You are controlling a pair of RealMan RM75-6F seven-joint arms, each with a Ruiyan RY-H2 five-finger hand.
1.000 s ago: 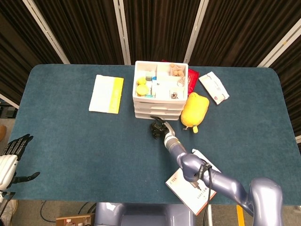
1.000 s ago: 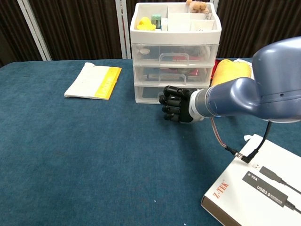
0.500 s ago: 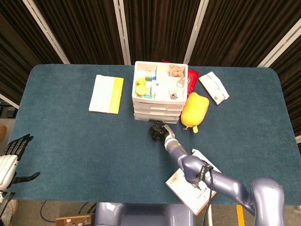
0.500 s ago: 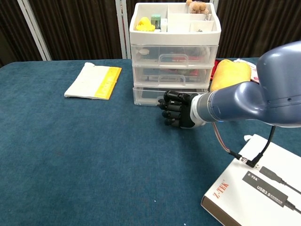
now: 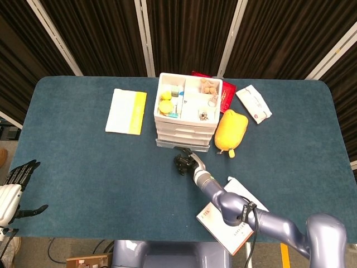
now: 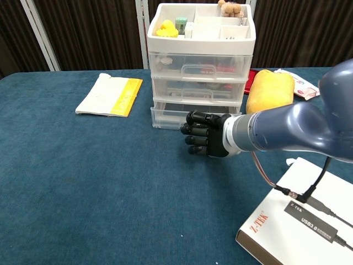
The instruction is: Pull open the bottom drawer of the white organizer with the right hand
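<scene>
The white organizer (image 5: 189, 103) (image 6: 201, 38) stands at the back middle of the blue table, its top tray filled with small items. Its bottom drawer (image 6: 168, 117) (image 5: 170, 144) sticks out a little past the two drawers above. My right hand (image 6: 205, 141) (image 5: 184, 162), black, is curled in against the drawer's front, gripping its handle, which the fingers hide. My left hand (image 5: 15, 181) hangs off the table's near left edge with its fingers spread and holds nothing.
A yellow pouch (image 5: 231, 130) (image 6: 269, 91) lies just right of the organizer. A white and yellow booklet (image 5: 126, 111) lies to its left. A white Z-TEK box (image 6: 298, 226) with a cable sits near the front right. A red packet (image 5: 226, 95) and a white packet (image 5: 254, 103) lie behind.
My right hand has drawn back toward me and the bottom drawer has slid out with it. The whole organizer has also shifted a little toward me and to the left.
</scene>
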